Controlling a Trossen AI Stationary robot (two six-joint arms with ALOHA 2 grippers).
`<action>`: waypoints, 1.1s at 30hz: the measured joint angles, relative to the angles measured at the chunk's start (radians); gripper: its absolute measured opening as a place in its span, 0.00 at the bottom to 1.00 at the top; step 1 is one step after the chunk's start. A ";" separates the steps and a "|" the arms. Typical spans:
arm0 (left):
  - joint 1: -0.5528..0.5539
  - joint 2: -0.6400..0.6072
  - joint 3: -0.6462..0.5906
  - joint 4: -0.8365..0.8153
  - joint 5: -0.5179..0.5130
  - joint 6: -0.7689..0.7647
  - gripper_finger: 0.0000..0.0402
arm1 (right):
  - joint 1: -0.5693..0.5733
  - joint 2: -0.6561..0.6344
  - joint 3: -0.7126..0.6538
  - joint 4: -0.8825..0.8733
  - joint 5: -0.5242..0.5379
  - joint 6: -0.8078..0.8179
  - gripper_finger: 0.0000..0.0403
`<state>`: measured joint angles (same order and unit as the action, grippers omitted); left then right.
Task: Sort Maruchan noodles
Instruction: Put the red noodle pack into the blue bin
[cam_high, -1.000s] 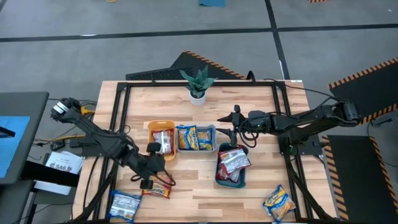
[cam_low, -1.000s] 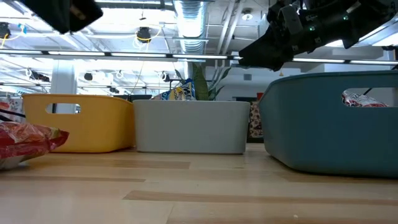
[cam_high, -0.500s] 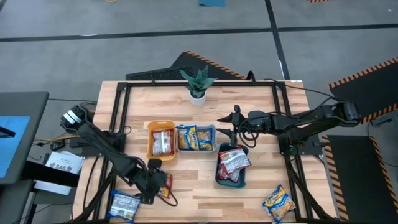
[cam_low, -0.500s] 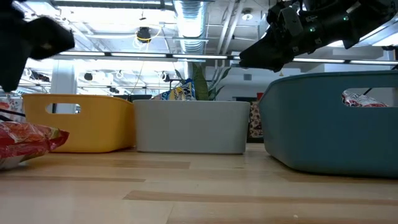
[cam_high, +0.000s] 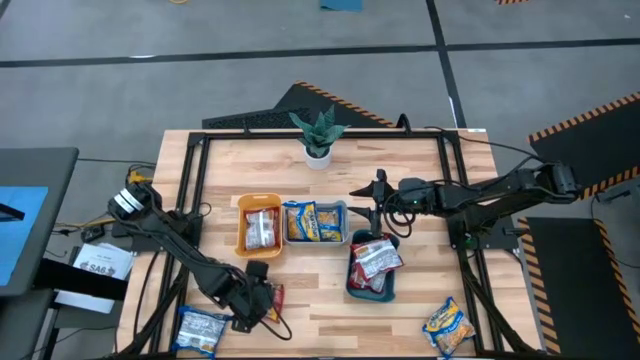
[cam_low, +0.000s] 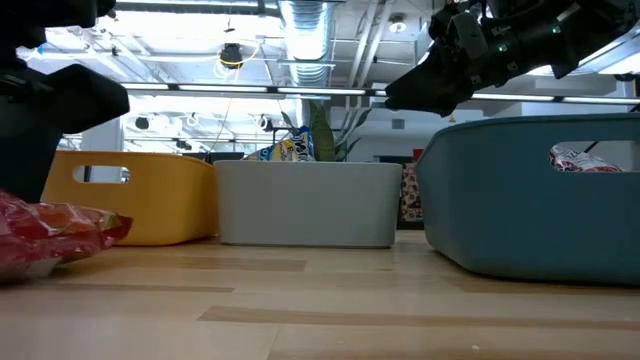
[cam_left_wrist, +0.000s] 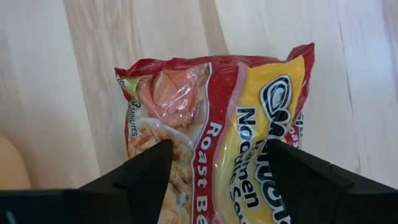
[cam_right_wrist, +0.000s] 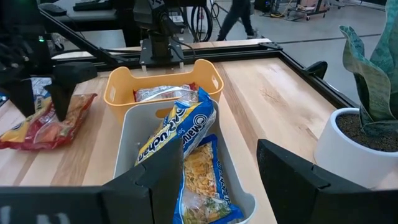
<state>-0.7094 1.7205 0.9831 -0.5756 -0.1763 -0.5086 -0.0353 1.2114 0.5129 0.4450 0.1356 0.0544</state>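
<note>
While my left tool (cam_high: 262, 303) hangs spread wide over the red noodle packet (cam_left_wrist: 211, 130) at the lower left of the bench (cam_high: 400, 170), my right tool (cam_high: 372, 203) waits released above the trays.

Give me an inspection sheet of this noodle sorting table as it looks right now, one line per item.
Surface: pale wooden table inside a dark frame.
Job's things: red-and-yellow Roast Beef noodle packet lies flat on the wood; silver-and-red packet in the orange tray; yellow-and-blue packets in the grey tray; red-and-silver packets in the teal tray; loose packets at the front left and front right.
Clutter: potted green plant at the back edge.
Grippers: left gripper open, straddling the Roast Beef packet; right gripper open, hovering beside the grey tray.
Cables: along both arms.
Surroundings: a person's legs in the room behind.
</note>
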 joint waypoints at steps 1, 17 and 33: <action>0.000 0.003 0.001 -0.001 -0.005 0.000 0.62 | 0.000 0.000 0.000 0.000 0.000 0.000 0.56; 0.014 0.020 0.091 -0.098 -0.107 0.015 0.00 | 0.000 0.000 0.000 -0.004 0.000 0.008 0.56; 0.029 -0.210 0.180 -0.079 -0.258 0.242 0.00 | 0.000 0.000 0.000 -0.012 0.000 0.008 0.56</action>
<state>-0.6804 1.5109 1.1634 -0.6548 -0.4344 -0.2663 -0.0353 1.2114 0.5129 0.4332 0.1356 0.0621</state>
